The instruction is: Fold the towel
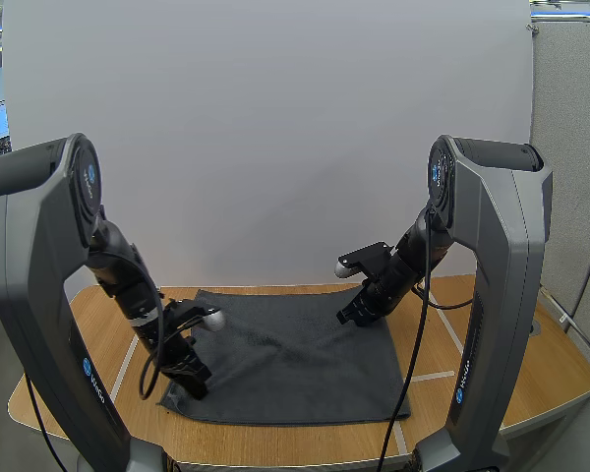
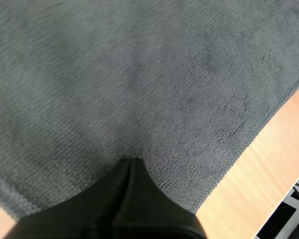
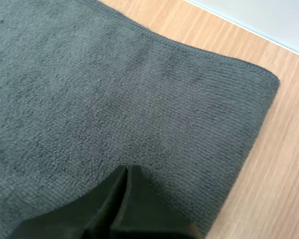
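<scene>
While its fingers lie together as one wedge, the left gripper [image 1: 194, 385] sits low at the near left corner of the dark grey towel [image 1: 305, 356]. The right gripper [image 1: 347, 316], fingers likewise together, hangs over the far right corner of the towel, which lies flat on the wooden table [image 1: 560, 369].

Plain white board [image 1: 275, 138] standing behind the wood-grain table [image 1: 565, 369], pale lines [image 1: 435, 377] marked across its top. There's a grey partition [image 1: 570, 147] at the right, ceiling lights [image 1: 568, 12] glowing above it.
</scene>
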Controlling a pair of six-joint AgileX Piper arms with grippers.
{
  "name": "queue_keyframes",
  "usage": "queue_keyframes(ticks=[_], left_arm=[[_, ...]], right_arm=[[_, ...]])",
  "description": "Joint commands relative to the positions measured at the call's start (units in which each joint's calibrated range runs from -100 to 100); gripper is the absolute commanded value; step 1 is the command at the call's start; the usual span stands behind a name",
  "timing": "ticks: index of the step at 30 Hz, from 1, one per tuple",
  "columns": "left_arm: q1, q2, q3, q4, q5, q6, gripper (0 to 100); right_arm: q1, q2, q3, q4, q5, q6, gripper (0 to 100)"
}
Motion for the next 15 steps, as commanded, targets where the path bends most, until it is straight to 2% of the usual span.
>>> queue_keyframes(ticks=[1,4,6,11,15], left_arm=[[3.89,0.1,0.2,8.5,-0.1,-0.5,0],[5.53,0.1,0.2,8.8,0.7,0.1,0],[6.10,0.1,0.2,8.4,3.1,1.0,0],[6.43,0.1,0.2,5.7,10.7,3.7,0],[6.43,-1.2,0.1,-1.7,13.2,7.7,0]], right_arm=[[0.1,-0.2,-0.3,-0.9,-1.6,-0.2,0],[0.1,-0.2,-0.3,-0.9,-1.6,-0.2,0],[0.1,-0.2,-0.3,-0.9,-1.6,-0.2,0],[0.1,-0.2,-0.3,-0.9,-2.0,-0.2,0],[0.1,-0.2,-0.3,-0.7,-2.0,-0.2,0]])
